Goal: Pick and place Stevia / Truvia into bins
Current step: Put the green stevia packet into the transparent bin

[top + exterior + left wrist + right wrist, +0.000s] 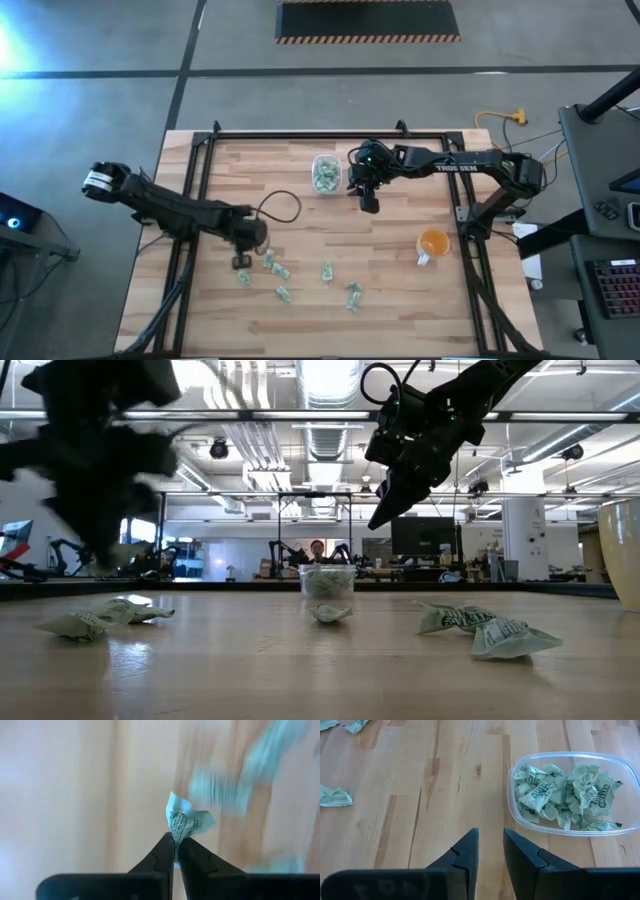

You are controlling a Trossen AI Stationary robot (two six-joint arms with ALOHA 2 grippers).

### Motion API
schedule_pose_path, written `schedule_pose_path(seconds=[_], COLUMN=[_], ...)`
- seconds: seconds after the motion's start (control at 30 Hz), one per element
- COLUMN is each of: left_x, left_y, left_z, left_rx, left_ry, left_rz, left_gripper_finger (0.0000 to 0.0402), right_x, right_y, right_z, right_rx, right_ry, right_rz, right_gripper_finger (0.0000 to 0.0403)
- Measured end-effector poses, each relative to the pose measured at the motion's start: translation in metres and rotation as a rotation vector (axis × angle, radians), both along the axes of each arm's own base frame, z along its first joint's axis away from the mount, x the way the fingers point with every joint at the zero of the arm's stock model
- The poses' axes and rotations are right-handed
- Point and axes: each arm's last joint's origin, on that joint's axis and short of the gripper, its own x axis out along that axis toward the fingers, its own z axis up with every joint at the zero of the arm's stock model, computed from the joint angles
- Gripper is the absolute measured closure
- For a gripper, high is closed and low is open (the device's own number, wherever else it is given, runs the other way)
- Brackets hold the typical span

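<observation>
Several crumpled green-and-white Stevia packets (283,272) lie loose on the wooden table's near half, and about five of them show in the low view (100,617) (485,628). The clear bin (326,173) stands near the far edge with several packets inside (565,795). My left gripper (243,262) is over the left end of the loose packets, shut on one packet (186,819). My right gripper (368,203) hangs only slightly open just right of the bin, above the table (385,510), with nothing between its fingers (490,845). My left gripper pinches one crumpled packet by a bunched corner (176,834) between its two fingertips (162,851). The fingers come steeply from above. The rest of the packet sticks out past the tips, and in the low view the gripper is up off the table.
An orange cup (433,243) stands near the table's right edge, also seen at the right of the low view (625,550). A black frame (300,133) borders the table. Bare wood lies between the bin and the loose packets.
</observation>
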Motion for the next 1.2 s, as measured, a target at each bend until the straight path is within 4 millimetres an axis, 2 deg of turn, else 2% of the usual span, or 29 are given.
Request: schedule_pose_path(seconds=[0.13, 0.27, 0.4, 0.5, 0.63, 0.83, 1.03, 1.2], left_x=[0.026, 0.050, 0.073, 0.088, 0.104, 0.124, 0.139, 0.149], left_y=[0.001, 0.010, 0.031, 0.054, 0.092, 0.143, 0.180, 0.205], left_z=[0.016, 0.032, 0.042, 0.039, 0.027, 0.011, 0.011, 0.011], left_rx=[0.243, 0.522, 0.668, 0.745, 0.769, 0.713, 0.562, 0.489], left_ry=[-0.303, -0.544, -0.714, -0.770, -0.760, -0.691, -0.636, -0.525], left_rz=[-0.116, -0.137, -0.104, -0.040, 0.004, 0.043, 0.070, 0.067], left_gripper_finger=[0.0396, 0.0396, 0.0396, 0.0396, 0.0396, 0.0396, 0.0396, 0.0396], right_x=[0.000, 0.000, -0.001, -0.001, -0.001, -0.002, -0.003, -0.003], right_y=[0.000, 0.000, 0.000, 0.000, 0.001, 0.001, 0.001, 0.001], right_z=[0.000, 0.000, 0.000, -0.001, -0.001, -0.002, -0.002, -0.003], right_rx=[0.001, 0.004, 0.007, 0.008, 0.012, 0.015, 0.012, 0.014], right_ry=[0.000, 0.002, 0.007, 0.009, 0.019, 0.032, 0.033, 0.036], right_rz=[-0.001, -0.003, -0.005, -0.005, -0.005, -0.003, 0.000, 0.000], right_gripper_finger=[0.0320, 0.0316, 0.0312, 0.0312, 0.0317, 0.0325, 0.0326, 0.0327])
